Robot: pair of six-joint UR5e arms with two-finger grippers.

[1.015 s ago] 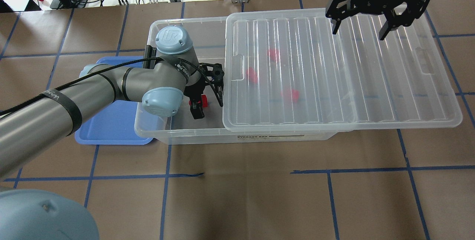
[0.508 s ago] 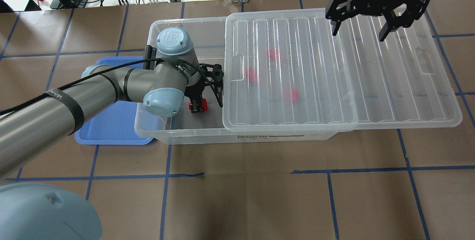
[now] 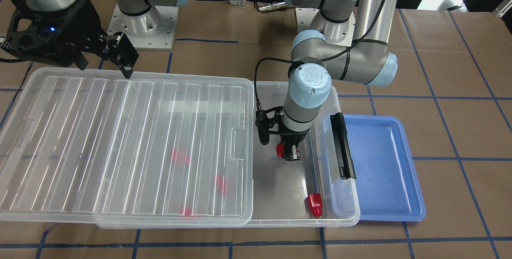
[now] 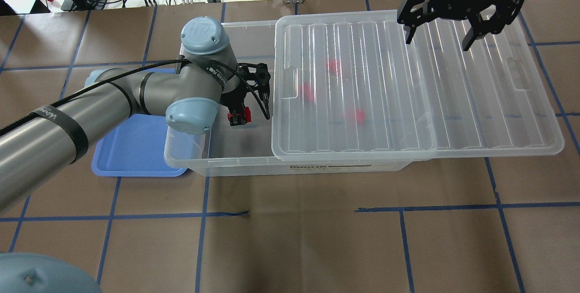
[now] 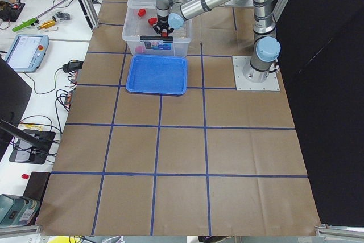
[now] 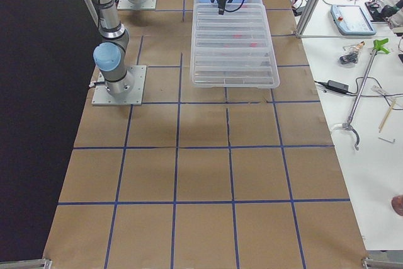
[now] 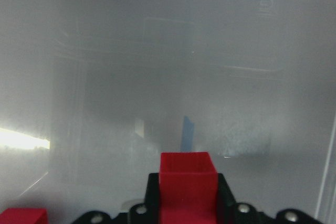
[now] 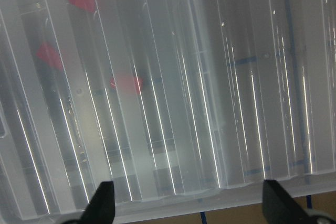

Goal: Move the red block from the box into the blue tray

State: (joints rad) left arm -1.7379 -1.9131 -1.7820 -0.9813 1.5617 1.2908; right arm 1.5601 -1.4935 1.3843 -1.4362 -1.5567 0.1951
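**State.** The left claw [image 3: 289, 153] pinches a red block [image 7: 188, 190] inside the uncovered end of the box [image 3: 340, 215], raised clear of the box floor. The wrist view shows the block seated squarely in the claw, with its top face protruding. The blue tray [image 3: 380, 163] lies on the worktop [image 3: 440, 131] just beside that end of the box, beyond the black latch bar [image 3: 343, 147]. The right claw [image 4: 437, 42] is spread and holds nothing. It hangs above the lid [image 3: 120, 143], which covers only part of the box.

**Handling.** The block appears light, rigid and smooth-sided.
- Take hold on two flat opposing faces of the cube portion, not on the nub.
- Smooth plastic may slip under a weak pinch.

A second block [image 3: 315, 204] rests in the box corner, and further blocks [image 3: 180, 155] show under the lid.
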